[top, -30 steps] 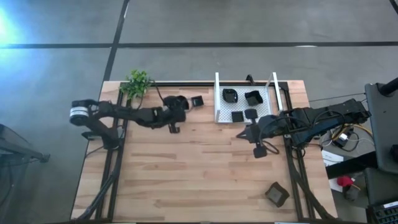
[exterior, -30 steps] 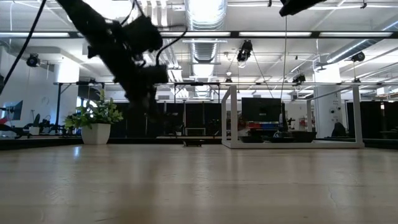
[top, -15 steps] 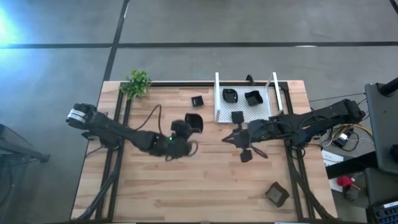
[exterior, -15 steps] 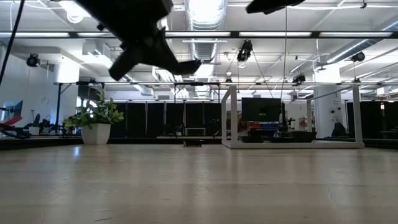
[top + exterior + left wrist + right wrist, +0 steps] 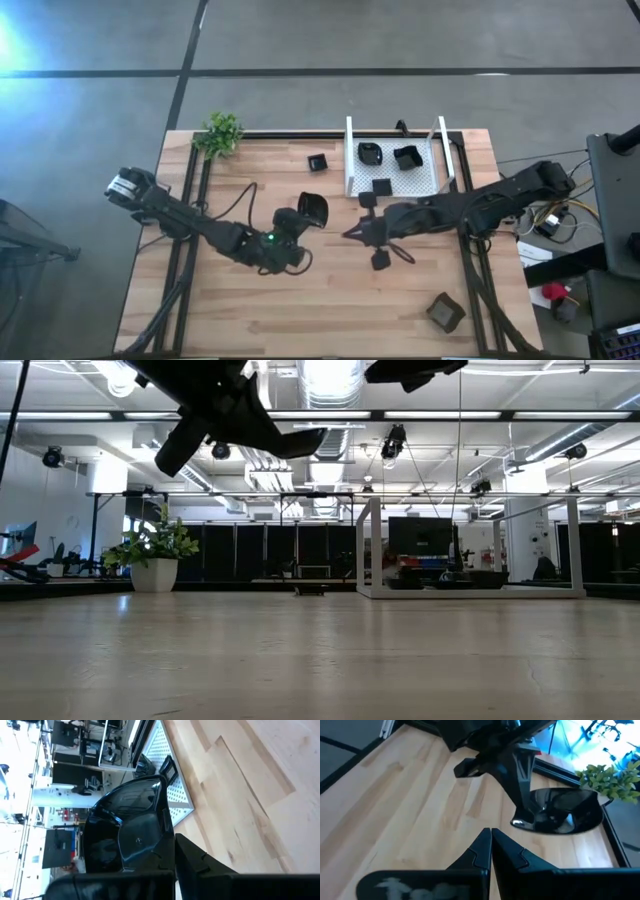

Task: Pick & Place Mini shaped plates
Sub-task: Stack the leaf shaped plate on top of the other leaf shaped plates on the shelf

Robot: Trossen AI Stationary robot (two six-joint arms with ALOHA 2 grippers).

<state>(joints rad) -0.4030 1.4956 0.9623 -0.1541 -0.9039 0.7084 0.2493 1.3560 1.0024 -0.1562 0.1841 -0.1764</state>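
Note:
My left gripper (image 5: 303, 222) hovers over the table's middle, shut on one black glossy mini plate (image 5: 314, 209), which is high above the wood in the low view (image 5: 300, 441). My right gripper (image 5: 352, 232) is shut on nothing, a little to the right of that plate and pointing at it. Three more black plates (image 5: 381, 187) lie in the white mesh tray (image 5: 349, 160) at the far edge. Another small plate (image 5: 318, 162) rests flat on the table left of the tray. A further dark dish (image 5: 445, 312) sits near the near right corner. My left gripper pinches the plate by its rim (image 5: 163, 818), the fingers (image 5: 521, 815) clamping one edge while the rest of the dish sticks out beyond them. The plate is lifted clear of the table and tilted.
A small potted plant (image 5: 222, 132) stands at the far left corner. The tray's upright walls (image 5: 441, 140) rise at the far right. Bare wood stretches across the near half of the table (image 5: 300, 310).
My left gripper has carried the plate from the far edge, beside the small plate, toward the near side and the middle, and up. My right gripper has travelled left from in front of the tray toward the held plate.

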